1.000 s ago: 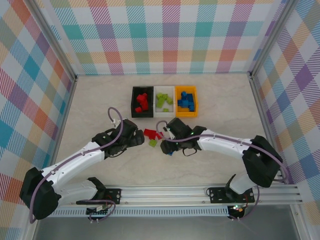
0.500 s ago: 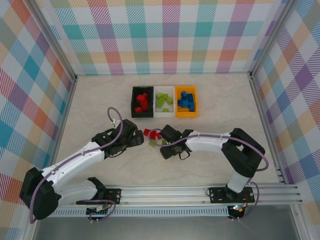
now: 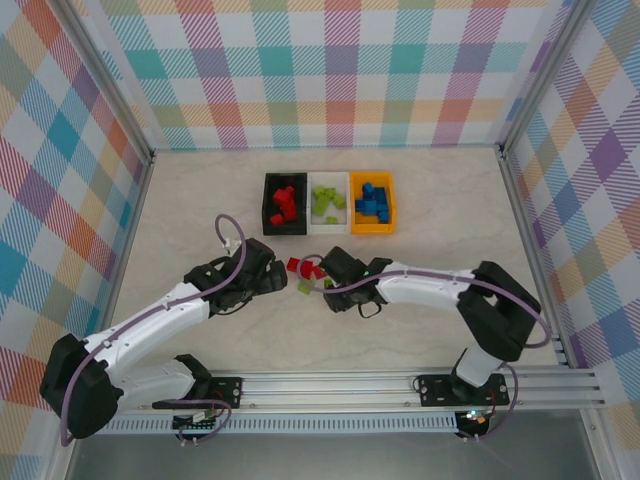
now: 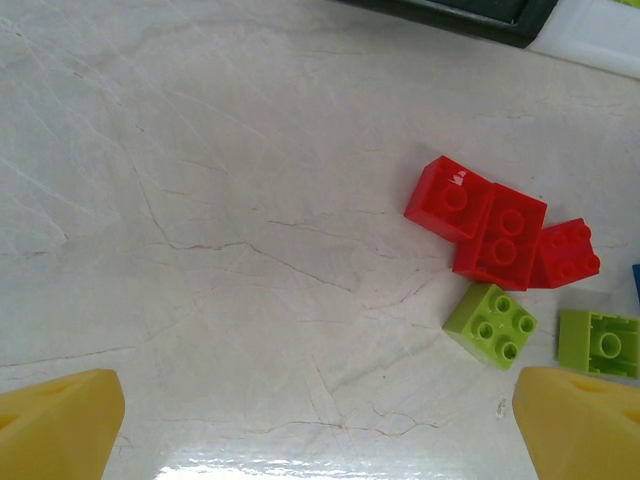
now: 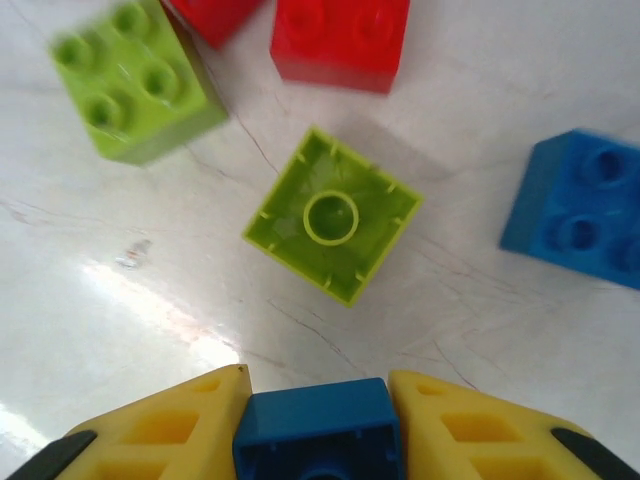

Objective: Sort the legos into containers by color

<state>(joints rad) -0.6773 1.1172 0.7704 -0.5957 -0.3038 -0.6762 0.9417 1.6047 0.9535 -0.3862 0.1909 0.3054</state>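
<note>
Closure noted: the right claw (image 5: pixel 318 380) has narrowed within the last second and now clamps a blue lego (image 5: pixel 318 428) low over the table (image 4: pixel 200 250), near an upturned green lego (image 5: pixel 333 213). Left claw (image 4: pixel 320 420) hangs spread wide (nothing held) by the red legos (image 4: pixel 500 235). Judgement: pick secured; the orange-yellow bin (image 3: pixel 372 230) comes next.

The top camera overlooks the table (image 3: pixel 200 200) from afar; both wrist cameras face down close, sharing loose legos (image 4: pixel 490 325).
</note>
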